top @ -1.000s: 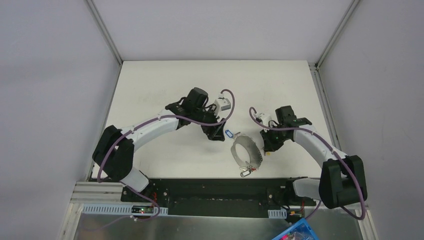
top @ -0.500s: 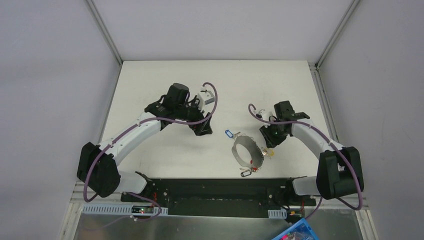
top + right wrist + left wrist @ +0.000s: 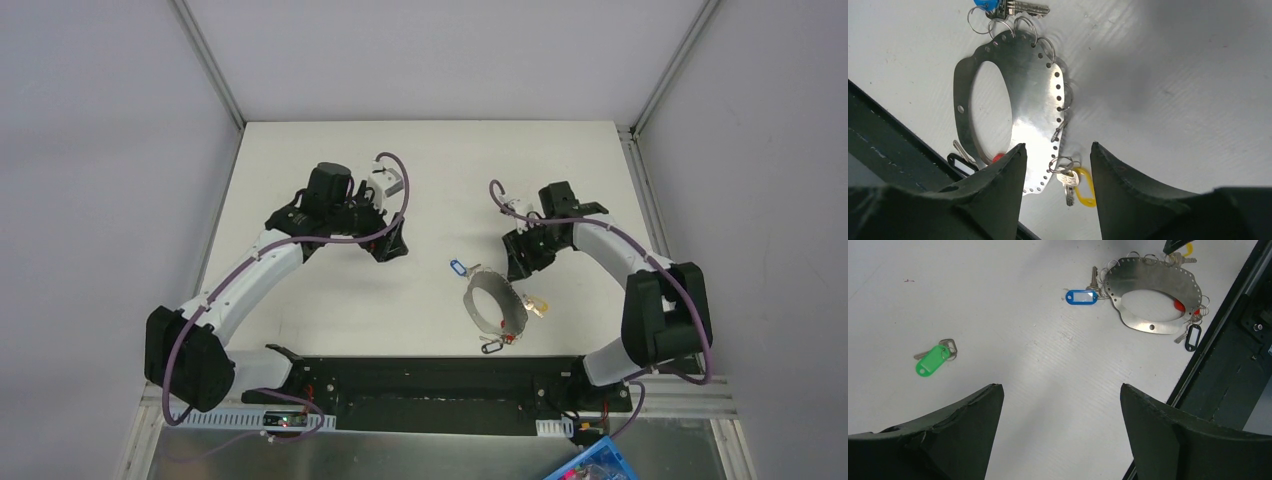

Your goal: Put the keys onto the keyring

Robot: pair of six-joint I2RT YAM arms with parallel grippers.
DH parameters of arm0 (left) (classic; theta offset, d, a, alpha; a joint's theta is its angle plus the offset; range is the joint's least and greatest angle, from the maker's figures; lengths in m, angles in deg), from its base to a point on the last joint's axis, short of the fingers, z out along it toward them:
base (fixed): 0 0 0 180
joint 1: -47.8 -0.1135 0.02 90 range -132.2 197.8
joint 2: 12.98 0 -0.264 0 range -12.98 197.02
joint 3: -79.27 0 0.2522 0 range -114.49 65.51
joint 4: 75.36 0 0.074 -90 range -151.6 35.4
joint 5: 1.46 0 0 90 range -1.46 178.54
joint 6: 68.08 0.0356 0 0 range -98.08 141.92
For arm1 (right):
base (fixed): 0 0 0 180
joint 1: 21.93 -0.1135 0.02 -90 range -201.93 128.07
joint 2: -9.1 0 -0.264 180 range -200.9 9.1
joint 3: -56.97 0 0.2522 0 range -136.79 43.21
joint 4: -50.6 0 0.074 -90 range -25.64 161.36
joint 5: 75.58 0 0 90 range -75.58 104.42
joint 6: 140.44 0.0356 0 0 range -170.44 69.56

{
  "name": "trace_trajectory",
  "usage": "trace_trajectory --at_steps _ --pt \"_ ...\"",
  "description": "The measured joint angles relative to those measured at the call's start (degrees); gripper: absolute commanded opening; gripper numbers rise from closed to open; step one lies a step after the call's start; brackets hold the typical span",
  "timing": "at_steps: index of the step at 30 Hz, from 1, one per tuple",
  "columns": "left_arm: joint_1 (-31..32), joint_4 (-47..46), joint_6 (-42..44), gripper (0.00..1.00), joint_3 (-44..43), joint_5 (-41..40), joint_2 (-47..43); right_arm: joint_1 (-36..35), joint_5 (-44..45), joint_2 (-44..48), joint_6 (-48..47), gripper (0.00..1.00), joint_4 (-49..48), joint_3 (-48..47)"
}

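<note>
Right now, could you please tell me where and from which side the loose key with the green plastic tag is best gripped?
Take the green plastic tag across its narrower width, coming straight down from above. It lies flat on the white table, so there is little edge to catch from the side, and its metal key looks thinner still. The open left gripper probably suits.

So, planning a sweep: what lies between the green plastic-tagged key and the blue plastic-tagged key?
Only bare white table, in the left wrist view, from green-tagged key to blue-tagged key.
</note>
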Motion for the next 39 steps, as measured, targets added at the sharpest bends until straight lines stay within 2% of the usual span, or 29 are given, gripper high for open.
trace_trajectory --at_steps 17,31,39 --pt "-0.3 1.2 -0.3 0.88 0.4 -0.4 -2.2 -2.2 -1.3 -6.7 3.3 0.35 -0.9 1.0" --pt "-0.4 1.2 -0.3 0.88 0.4 -0.4 -2.2 -2.2 -0.5 -8.1 3.5 0.01 -0.9 1.0" --pt "-0.4 2.5 -0.2 0.87 0.3 -0.4 -2.2 -2.1 0.8 -7.9 3.5 0.00 -0.5 -0.5"
